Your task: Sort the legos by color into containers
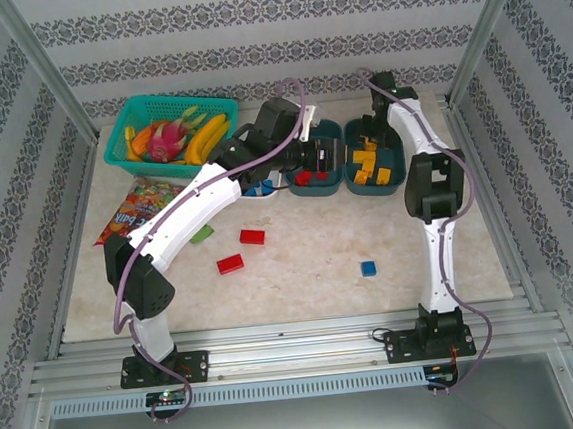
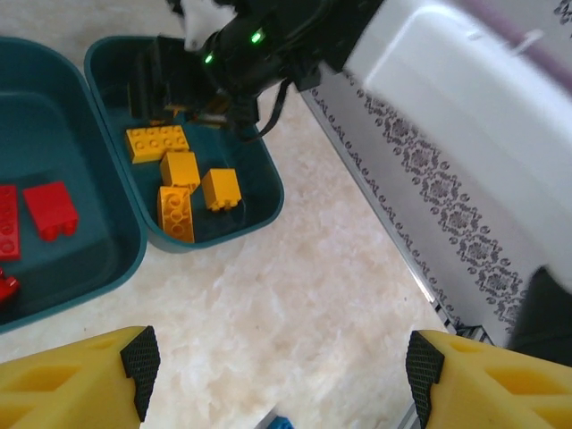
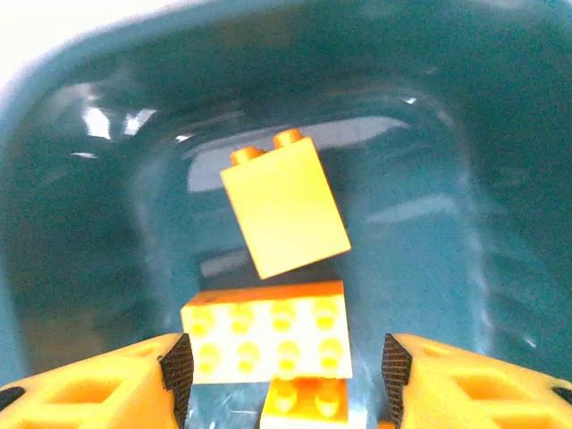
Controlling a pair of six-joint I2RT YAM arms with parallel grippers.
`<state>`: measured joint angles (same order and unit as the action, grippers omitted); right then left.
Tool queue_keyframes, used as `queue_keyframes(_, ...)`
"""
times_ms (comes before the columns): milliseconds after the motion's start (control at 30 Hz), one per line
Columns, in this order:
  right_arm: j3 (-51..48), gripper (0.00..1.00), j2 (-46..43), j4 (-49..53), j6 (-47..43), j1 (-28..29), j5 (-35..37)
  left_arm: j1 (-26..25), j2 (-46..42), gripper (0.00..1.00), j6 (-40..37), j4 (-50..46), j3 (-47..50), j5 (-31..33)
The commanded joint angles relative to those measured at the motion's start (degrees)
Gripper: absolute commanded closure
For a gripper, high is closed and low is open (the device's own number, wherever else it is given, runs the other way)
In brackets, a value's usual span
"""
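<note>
Grey-and-white patterned wallpaper (image 1: 251,37) surrounds a pale marbled table (image 1: 314,302), seen from above. Three shallow plastic tubs stand in a row at 12 o'clock. The white rounded tub (image 1: 265,196), partly hidden under the left arm, holds blue studded bricks (image 1: 261,187). The middle dark teal tub (image 1: 317,193) holds red studded bricks (image 1: 303,177). The right-hand dark teal tub (image 1: 375,191) holds yellow-orange studded bricks (image 1: 367,157).

Out on the table, a loose red brick (image 1: 252,237) and a second loose red brick (image 1: 231,264) lie just off centre toward 8 o'clock. A small loose blue brick (image 1: 368,268) lies toward 5 o'clock, well apart from both pincers. A turquoise mesh basket of fruit (image 1: 129,138) stands at 11 o'clock and a colourful snack bag (image 1: 136,210) at 9 o'clock.

The left pincer (image 2: 282,365), yellow with black pads, is spread wide and holds nothing. In its wrist view bare table lies beneath it, the right-hand teal tub is at its 11 o'clock and the middle tub at its 9 o'clock.

The right pincer (image 3: 286,366) is down inside the right-hand teal tub, fingers spread and gripping nothing. At its 12 o'clock an orange two-stud block (image 3: 284,210) sits tilted. A flat eight-stud yellow brick (image 3: 266,335) lies in the gap between the fingertips, with clear space beside the right pad.
</note>
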<state>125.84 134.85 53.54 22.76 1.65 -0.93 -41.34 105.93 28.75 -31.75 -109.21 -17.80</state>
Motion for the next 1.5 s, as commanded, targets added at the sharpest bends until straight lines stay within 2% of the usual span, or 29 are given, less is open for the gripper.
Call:
queue_keyframes(0,-8.63,0.40,-14.09,-4.75,1.74,0.55,2.50,-0.93,-1.30,0.24,-0.60,-1.32,1.30,-0.14)
queue_keyframes(133,-27.11,0.40,-30.28,-10.56,3.95,0.54,4.47,-0.93,-3.25,0.23,2.48,1.64,6.36,-0.96)
queue_keyframes(267,-43.34,0.40,-45.40,-11.92,6.61,1.30,3.43,-1.49,-3.47,0.23,4.51,2.28,9.86,-3.11)
queue_keyframes(433,-57.40,0.36,-62.57,-7.16,8.65,5.44,2.10,-5.37,-0.20,0.22,1.76,-3.74,10.66,-4.06)
queue_keyframes(567,-64.58,0.31,-75.43,-0.52,12.54,10.46,0.85,-9.46,4.32,0.21,3.97,-7.79,10.63,-3.95)
queue_keyframes(767,-67.63,0.29,-90.39,8.35,16.81,16.84,1.76,-14.36,14.52,0.22,11.43,-15.10,4.18,-3.43)
queue_keyframes(967,-67.16,0.29,-101.80,11.35,15.37,18.84,1.30,-19.35,24.36,0.23,17.36,-21.61,-6.44,-1.23)
queue_keyframes(1100,-65.66,0.28,-104.83,13.51,14.44,18.82,0.85,-21.04,29.05,0.23,19.37,-26.04,-13.15,1.86)
queue_keyframes(1267,-65.86,0.28,-107.03,14.02,15.00,18.88,0.34,-21.91,32.78,0.30,22.03,-28.78,-16.90,4.99)
queue_keyframes(1467,-65.89,0.28,-108.20,13.87,15.16,18.83,-0.59,-22.98,37.70,0.35,21.76,-29.81,-22.79,10.63)
